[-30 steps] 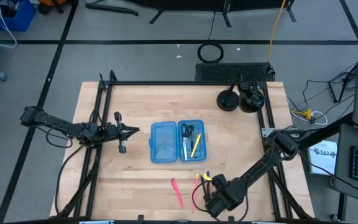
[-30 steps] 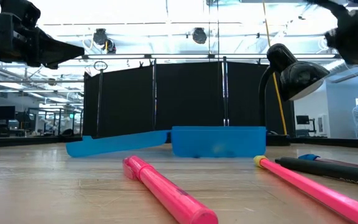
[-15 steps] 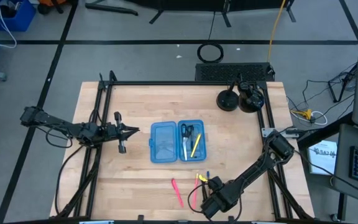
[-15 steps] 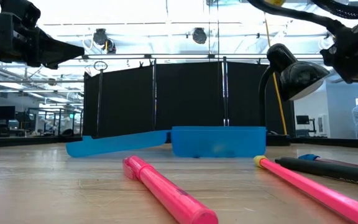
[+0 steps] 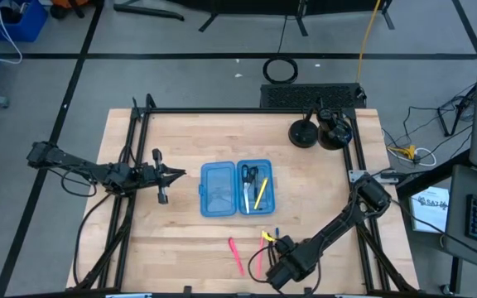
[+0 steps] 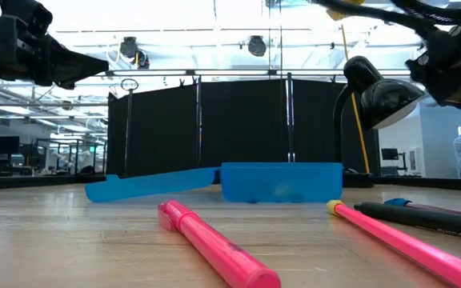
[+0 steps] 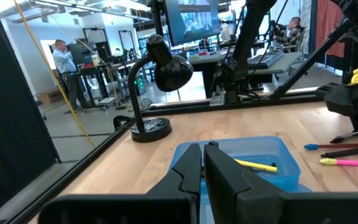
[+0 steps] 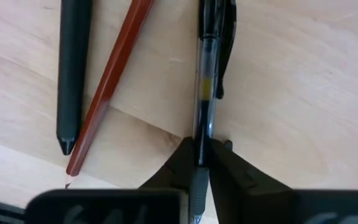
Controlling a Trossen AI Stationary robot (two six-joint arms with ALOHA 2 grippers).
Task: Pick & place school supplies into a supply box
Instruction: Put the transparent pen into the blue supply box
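down at the table's near edge, a clear-barrelled black pen [image 8: 205, 93] lies pinched between the right gripper [image 8: 201, 163]'s closed fingers, still flat on the wood. just beside it lie a red pencil [image 8: 107, 93] and a black pen [image 8: 72, 74]. beyond the gripper sits the open blue pencil case [image 5: 235, 188], holding scissors [image 5: 248, 175]. the left gripper [image 5: 177, 174], fingers together and empty, hovers beside the case's other side.

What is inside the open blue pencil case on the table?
In the pencil case's right half lie black-handled scissors, a yellow pencil and a black pen. The left half looks empty; nothing appears covered.
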